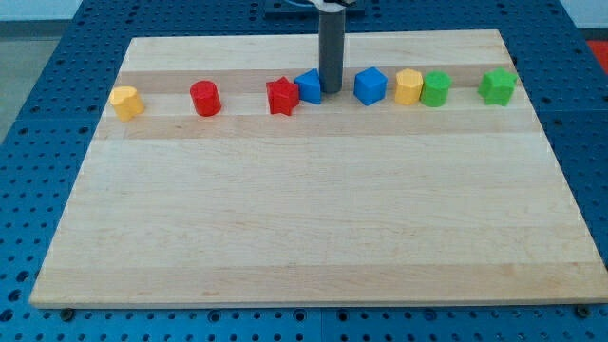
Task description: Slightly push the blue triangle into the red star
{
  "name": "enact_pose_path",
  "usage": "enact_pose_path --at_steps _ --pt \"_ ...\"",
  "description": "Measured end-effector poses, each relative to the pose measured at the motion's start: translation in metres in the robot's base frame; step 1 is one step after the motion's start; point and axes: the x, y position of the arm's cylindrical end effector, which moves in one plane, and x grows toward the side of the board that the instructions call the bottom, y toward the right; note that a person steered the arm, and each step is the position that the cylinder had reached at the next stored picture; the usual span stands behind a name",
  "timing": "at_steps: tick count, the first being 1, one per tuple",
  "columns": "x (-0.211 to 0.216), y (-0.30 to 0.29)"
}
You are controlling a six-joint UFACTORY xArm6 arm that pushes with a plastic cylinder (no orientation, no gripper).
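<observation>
The blue triangle [309,86] sits near the view's top, touching the right side of the red star [282,96]. My tip [331,90] is the lower end of the dark rod, right against the blue triangle's right side. The rod hides no part of the triangle's right edge.
A wooden board [313,228] carries a row of blocks along the view's top: a yellow block [125,102] at far left, a red cylinder [205,98], the red star, the blue triangle, a blue cube [370,85], a yellow block [408,86], a green block [436,89], and a green star [498,85].
</observation>
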Motion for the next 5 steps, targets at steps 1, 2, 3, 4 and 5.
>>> enact_pose_path --at_steps 1,2,3,4,5 --pt "0.000 -0.004" --pt "0.002 -0.007" --pt "0.006 -0.010" --pt "0.006 -0.014" --pt "0.006 -0.027"
